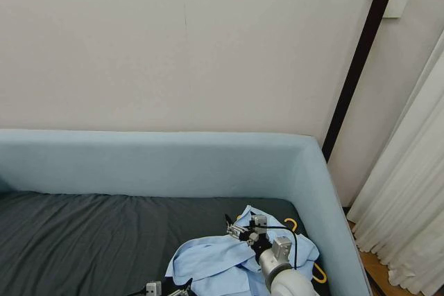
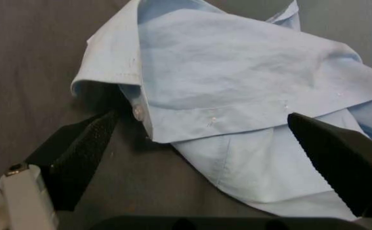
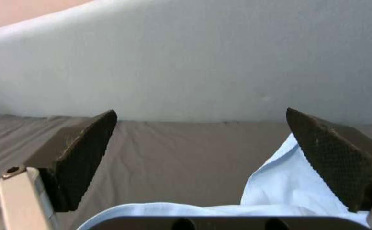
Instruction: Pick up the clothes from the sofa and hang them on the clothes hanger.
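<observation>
A light blue shirt [image 1: 222, 260] lies crumpled on the sofa's dark seat [image 1: 90, 240], near its right end, with a yellow hanger [image 1: 318, 272] partly under it. My right gripper [image 1: 236, 230] hovers over the shirt's far edge, open, its black fingers [image 3: 77, 158] spread wide with nothing between them; the shirt [image 3: 288, 191] shows low in the right wrist view. My left gripper [image 1: 166, 289] is at the shirt's near left edge, open. Its fingers [image 2: 77, 153] straddle the shirt's collar and folded front [image 2: 237, 86].
The sofa has a pale blue backrest [image 1: 159, 161] and right arm [image 1: 333, 227]. A dark rack post [image 1: 357, 60] rises by the wall behind the sofa's right end. White curtains [image 1: 409, 199] hang at the right.
</observation>
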`<state>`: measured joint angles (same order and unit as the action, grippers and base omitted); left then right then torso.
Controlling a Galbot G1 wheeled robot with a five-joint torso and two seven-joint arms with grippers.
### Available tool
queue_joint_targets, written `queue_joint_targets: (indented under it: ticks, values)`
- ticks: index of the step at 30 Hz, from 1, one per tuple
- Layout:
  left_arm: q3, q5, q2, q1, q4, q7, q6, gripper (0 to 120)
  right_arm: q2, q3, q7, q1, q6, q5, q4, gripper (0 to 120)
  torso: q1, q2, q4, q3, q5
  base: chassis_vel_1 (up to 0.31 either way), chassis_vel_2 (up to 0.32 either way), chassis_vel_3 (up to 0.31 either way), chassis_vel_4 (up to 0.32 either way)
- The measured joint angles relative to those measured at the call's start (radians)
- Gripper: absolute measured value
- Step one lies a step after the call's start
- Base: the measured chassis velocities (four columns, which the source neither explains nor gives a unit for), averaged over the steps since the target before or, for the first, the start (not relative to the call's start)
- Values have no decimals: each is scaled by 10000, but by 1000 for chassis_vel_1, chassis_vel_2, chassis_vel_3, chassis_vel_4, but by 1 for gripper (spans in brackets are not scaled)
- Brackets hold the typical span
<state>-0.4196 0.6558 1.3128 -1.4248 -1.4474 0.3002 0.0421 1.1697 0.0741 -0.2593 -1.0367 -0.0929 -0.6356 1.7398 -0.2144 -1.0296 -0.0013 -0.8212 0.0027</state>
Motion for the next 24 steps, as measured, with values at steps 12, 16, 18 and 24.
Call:
queue_joint_targets:
  ticks: [12, 16, 18, 24]
  values:
    - [-60, 159, 337, 367, 659, -76, -189, 89, -93, 56, -56, 3, -35, -47, -2, 100, -1, 0, -1, 0, -1, 0, 0, 0, 0]
    - [-64, 143, 343, 413, 769, -77, -274, 75, -121, 51, -68, -42, -41, -58, 8, 100, 0, 0, -1, 0, -1, 0, 0, 0, 0]
    - [-65, 138, 343, 415, 786, -77, -289, 70, -128, 51, -69, -54, -42, -60, 9, 100, -1, 0, -1, 0, -1, 0, 0, 0, 0]
    - [-71, 85, 409, 449, 939, -84, -378, 50, -139, 62, -84, -84, -52, -64, 9, 100, -1, 0, 0, 0, 0, 0, 0, 0, 0]
